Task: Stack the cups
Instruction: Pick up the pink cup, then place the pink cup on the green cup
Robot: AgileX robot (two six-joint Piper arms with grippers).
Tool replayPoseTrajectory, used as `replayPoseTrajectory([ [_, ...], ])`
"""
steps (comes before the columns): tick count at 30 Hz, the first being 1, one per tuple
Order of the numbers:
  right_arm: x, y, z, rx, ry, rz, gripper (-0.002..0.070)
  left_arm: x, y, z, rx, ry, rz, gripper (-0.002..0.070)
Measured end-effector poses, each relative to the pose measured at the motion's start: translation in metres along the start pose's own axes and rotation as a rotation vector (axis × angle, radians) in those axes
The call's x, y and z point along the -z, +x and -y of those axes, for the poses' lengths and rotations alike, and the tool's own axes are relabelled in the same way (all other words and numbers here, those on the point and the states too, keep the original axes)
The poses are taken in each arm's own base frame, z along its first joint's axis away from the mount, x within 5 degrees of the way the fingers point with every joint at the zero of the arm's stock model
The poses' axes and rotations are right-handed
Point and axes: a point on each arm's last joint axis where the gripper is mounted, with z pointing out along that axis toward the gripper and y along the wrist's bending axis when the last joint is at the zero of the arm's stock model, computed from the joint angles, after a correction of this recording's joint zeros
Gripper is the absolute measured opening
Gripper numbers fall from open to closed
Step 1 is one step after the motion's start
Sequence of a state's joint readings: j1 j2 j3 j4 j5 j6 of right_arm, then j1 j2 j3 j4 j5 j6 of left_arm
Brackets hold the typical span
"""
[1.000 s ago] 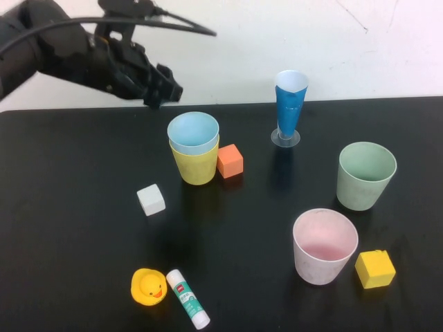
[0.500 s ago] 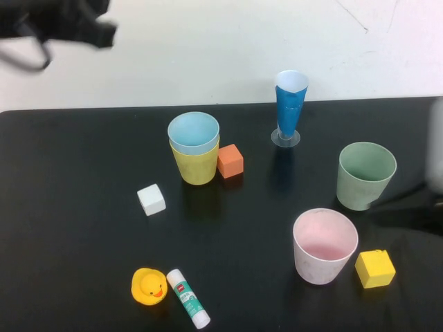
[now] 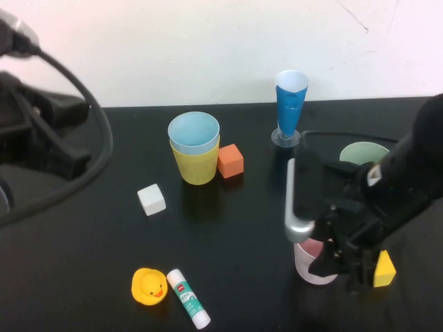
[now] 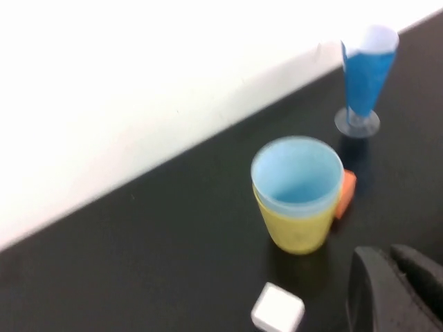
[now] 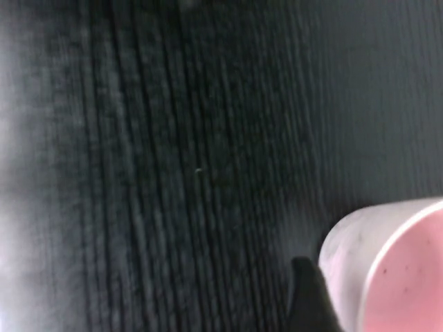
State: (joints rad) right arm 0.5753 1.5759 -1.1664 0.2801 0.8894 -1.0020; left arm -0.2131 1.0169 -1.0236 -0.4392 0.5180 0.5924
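Observation:
The light blue cup sits nested in the yellow cup at the table's middle back; both also show in the left wrist view, light blue inside yellow. My left gripper is empty and hangs back at the left side, well clear of that stack. The pink cup stands upright at front right, mostly hidden by my right arm. My right gripper is open at its rim, with one fingertip outside the pink wall. The pale green cup shows only its rim behind the arm.
A tall blue cone cup on a clear base stands at the back. An orange cube touches the yellow cup. A white cube, a rubber duck and a glue stick lie front left. A yellow cube lies beside the pink cup.
My left arm has pulled back from near the blue-and-yellow stack to the left side. My right arm has come in from the right edge and reached the pink cup.

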Motion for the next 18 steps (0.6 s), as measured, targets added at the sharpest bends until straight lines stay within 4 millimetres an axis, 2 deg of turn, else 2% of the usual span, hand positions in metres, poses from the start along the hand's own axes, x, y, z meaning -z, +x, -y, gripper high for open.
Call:
replayPoseTrajectory([
  [3, -0.016, 0.001, 0.006, -0.013, -0.007, -0.016, 0.0389, 0.000, 0.005, 0.002, 0.002, 0.014, -0.025, 0.0002],
  [5, -0.025, 0.001, 0.009, -0.021, -0.015, -0.027, 0.0354, 0.000, 0.006, 0.003, 0.004, 0.022, -0.036, 0.0002],
  [7, -0.031, 0.002, 0.011, -0.025, -0.018, -0.033, 0.0281, 0.000, 0.006, 0.003, 0.004, 0.028, -0.043, 0.0002],
  [10, -0.037, 0.002, 0.013, -0.029, -0.020, -0.037, 0.0117, 0.000, 0.007, 0.003, 0.004, 0.033, -0.051, 0.0002],
  [12, -0.036, 0.000, 0.015, -0.028, -0.011, -0.028, 0.0054, 0.000, 0.007, 0.003, 0.004, 0.033, -0.051, 0.0002],
  [16, -0.019, -0.014, 0.022, -0.007, 0.003, -0.001, 0.0045, 0.000, 0.008, 0.004, 0.005, 0.035, -0.054, 0.0002],
  [18, -0.002, -0.025, 0.029, 0.019, 0.024, 0.018, 0.0044, 0.000, 0.008, 0.004, 0.007, 0.035, -0.054, 0.0002],
])
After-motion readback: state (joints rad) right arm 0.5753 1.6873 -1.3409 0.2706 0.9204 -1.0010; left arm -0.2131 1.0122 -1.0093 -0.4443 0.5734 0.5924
